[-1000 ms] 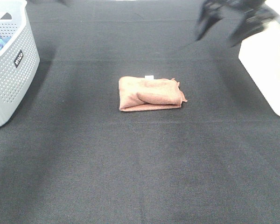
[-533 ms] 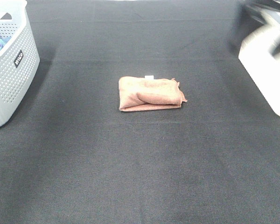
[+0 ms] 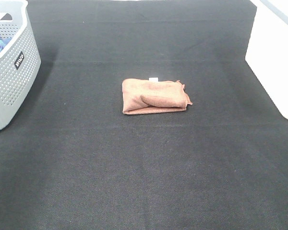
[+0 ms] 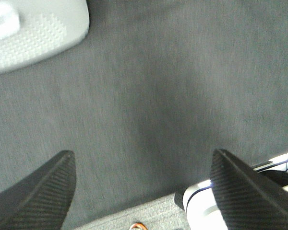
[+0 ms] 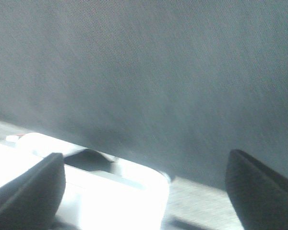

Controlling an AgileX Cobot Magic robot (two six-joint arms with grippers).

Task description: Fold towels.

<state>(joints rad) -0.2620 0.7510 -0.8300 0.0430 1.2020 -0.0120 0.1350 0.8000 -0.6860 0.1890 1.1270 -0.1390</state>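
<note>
Towel (image 3: 154, 96) lies folded on the black table (image 3: 144, 167); left tool (image 4: 143, 191) spread, empty; right tool (image 5: 145, 191) likewise.

The left gripper (image 4: 143, 191) hangs over the dark grey table (image 4: 173, 86) with its two black ribbed fingers (image 4: 38, 196) spread wide apart and nothing between them. In one far corner of the view sits a blurred pale grey basket (image 4: 38, 33) with a dotted wall. Close by the other finger, at the near edge, a white body with a dark part shows (image 4: 206, 203); what it is cannot be told.
</note>
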